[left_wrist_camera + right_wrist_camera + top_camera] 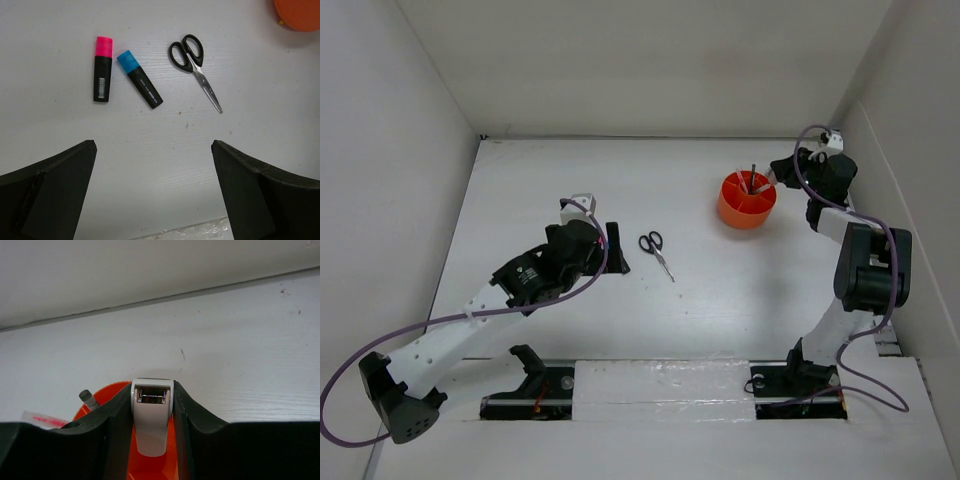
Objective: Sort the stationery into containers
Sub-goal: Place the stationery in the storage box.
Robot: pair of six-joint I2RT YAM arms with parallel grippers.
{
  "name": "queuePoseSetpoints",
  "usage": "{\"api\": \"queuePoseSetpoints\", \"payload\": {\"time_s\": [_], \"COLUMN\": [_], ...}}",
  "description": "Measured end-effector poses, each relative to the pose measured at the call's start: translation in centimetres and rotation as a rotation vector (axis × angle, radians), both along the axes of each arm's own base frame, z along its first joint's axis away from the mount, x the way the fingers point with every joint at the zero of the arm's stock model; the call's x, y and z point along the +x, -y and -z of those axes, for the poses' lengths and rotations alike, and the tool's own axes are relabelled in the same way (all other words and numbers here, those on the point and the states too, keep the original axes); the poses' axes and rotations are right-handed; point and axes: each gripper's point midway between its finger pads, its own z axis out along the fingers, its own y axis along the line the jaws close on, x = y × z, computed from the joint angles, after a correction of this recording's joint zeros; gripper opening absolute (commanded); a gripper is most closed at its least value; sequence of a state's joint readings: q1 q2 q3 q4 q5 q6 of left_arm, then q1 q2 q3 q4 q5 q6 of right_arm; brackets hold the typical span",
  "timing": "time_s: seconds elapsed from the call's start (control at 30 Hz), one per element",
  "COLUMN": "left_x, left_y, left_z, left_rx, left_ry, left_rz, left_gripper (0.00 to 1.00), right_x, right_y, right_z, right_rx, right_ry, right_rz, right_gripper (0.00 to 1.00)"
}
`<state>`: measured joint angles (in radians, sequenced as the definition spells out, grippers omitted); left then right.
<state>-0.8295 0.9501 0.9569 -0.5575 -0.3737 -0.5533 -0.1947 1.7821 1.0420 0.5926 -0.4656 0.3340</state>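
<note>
- R gripper (152, 407) clenched on whitish stapler (151, 432), held over orange organiser (732, 212) at far-right of table (720, 320).
- Grey pen (88, 399) + pink pen (42, 419) stand in organiser.
- L gripper (152, 150) spread wide, holding nothing, above table.
- In front of it: pink highlighter (102, 70) & blue highlighter (140, 80) lie close together; scissors (195, 67) flat, blades shut, just to their right.
</note>
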Motion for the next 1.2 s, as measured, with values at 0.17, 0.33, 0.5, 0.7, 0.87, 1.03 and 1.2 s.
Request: {"api": "queuePoseSetpoints", "payload": {"time_s": [0.17, 0.33, 0.5, 0.7, 0.87, 1.03, 1.2], "left_x": [0.0, 0.0, -0.1, -0.2, -0.2, -0.2, -0.2], "left_y": [0.0, 0.0, 0.0, -0.1, -0.1, -0.1, -0.1], "left_z": [0.0, 0.0, 0.0, 0.2, 0.3, 0.3, 0.3], "left_rx": [0.000, 0.000, -0.004, -0.002, -0.001, -0.001, -0.001], "left_ry": [0.000, 0.000, 0.000, -0.003, -0.005, -0.006, -0.006], "left_rz": [0.000, 0.000, 0.004, 0.005, 0.006, 0.006, 0.006], "left_gripper": [0.99, 0.99, 0.99, 0.99, 0.99, 0.99, 0.99], "right_x": [-0.4, -0.6, -0.9, -1.1, -1.2, -1.3, -1.3], "right_y": [-0.2, -0.1, -0.4, -0.3, -0.4, -0.7, -0.9], "right_z": [1.3, 1.9, 2.5, 2.8, 2.8, 2.8, 2.4], "right_rx": [0.001, -0.002, -0.009, -0.021, -0.029, -0.032, -0.035], "right_ry": [-0.033, -0.058, -0.082, -0.100, -0.100, -0.104, -0.098], "right_rz": [0.007, 0.010, 0.003, 0.007, 0.004, -0.003, -0.008], "right_gripper": [0.00, 0.00, 0.04, 0.18, 0.33, 0.39, 0.48]}}
